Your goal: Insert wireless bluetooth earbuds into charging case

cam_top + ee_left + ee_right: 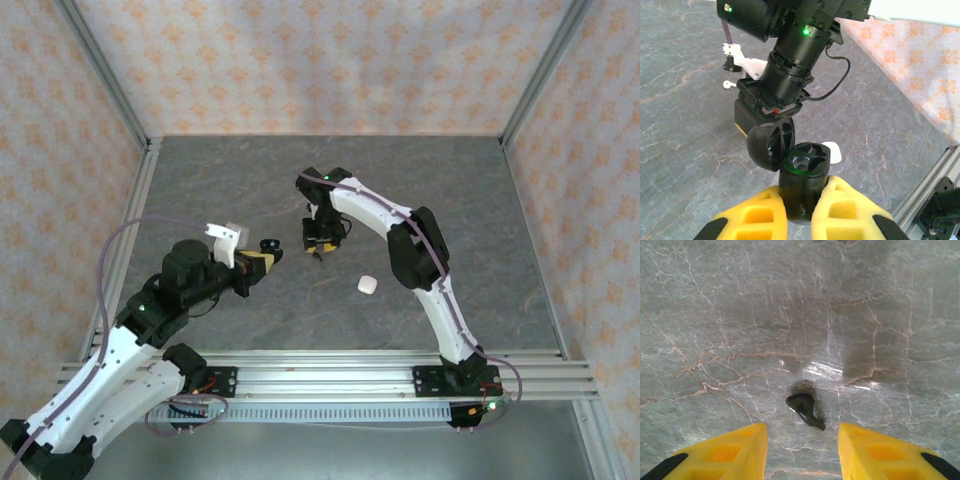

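My left gripper [802, 202] is shut on a black charging case [803, 175], held upright with its round lid [767, 145] flipped open to the left and its moulded slots facing up. In the top view the left gripper [258, 262] holds the charging case [269, 245] just left of the right gripper [320, 250]. A black earbud [805, 410] lies on the grey table between and just ahead of my right gripper's [801, 432] open yellow fingers, untouched. A white case [728, 84] lies on the table to the right of the grippers.
A rounded white case [367, 285] rests on the table to the right of both grippers and shows behind the black case [834, 151]. The right arm's wrist [790, 65] hangs just beyond the held case. Aluminium rails [330, 370] border the near edge.
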Motion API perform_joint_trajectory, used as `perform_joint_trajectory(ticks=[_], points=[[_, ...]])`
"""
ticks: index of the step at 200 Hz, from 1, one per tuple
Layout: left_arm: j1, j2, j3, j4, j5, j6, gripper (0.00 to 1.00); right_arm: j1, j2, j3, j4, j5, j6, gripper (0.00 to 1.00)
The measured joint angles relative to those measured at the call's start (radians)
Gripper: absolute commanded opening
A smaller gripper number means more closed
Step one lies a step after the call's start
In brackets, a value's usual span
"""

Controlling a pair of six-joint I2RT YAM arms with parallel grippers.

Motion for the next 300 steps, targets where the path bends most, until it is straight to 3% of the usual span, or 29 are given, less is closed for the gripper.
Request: perform_joint_trajectory(ticks=[148, 240, 300], points=[[0.0, 0.053, 0.003, 0.005, 0.005, 0.0, 0.0, 0.021, 0.108, 0.111, -0.086, 0.011, -0.077, 0.4], [0.0, 0.055, 0.003, -0.004, 0.005, -0.003, 0.0, 0.038, 0.144, 0.161, -0.127, 0.057, -0.116, 0.32], [0.0, 0.055, 0.003, -0.004, 0.013, -0.003, 0.0, 0.038, 0.145, 0.161, -0.133, 0.078, -0.127, 0.18]])
